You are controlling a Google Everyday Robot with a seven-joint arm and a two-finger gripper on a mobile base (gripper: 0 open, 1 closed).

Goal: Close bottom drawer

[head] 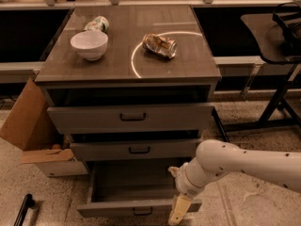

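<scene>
**Hazards: closing the bottom drawer**

1. Cabinet (127, 72). It carries loose items on top. An abrupt push on a drawer is likely to jolt the whole body and shift those items.

2. Arm (249, 161). It reaches in from the right, low and close to the cabinet's right front corner. A push along a slanted line may bring the wrist against the middle drawer (136, 149), which stands slightly proud just above.

3. Bottom drawer (134, 187). It is pulled well out at floor level, box empty. Force applied only at its right end may skew it on its runners and jam it part-closed.

4. Cardboard box (30, 121). It leans beside the cabinet's left side, with a flap near the drawer's left edge. It appears clear of the travel path, but this is a judgement only.

5. Gripper (176, 215). It points downward at the right end of the drawer front. It is released, not clenched. Contact with the front cannot be confirmed. A tip set this near the corner may slip off sideways.

6. Bowl (89, 44) and crushed can (160, 45). The can may roll if the cabinet is jolted.
</scene>
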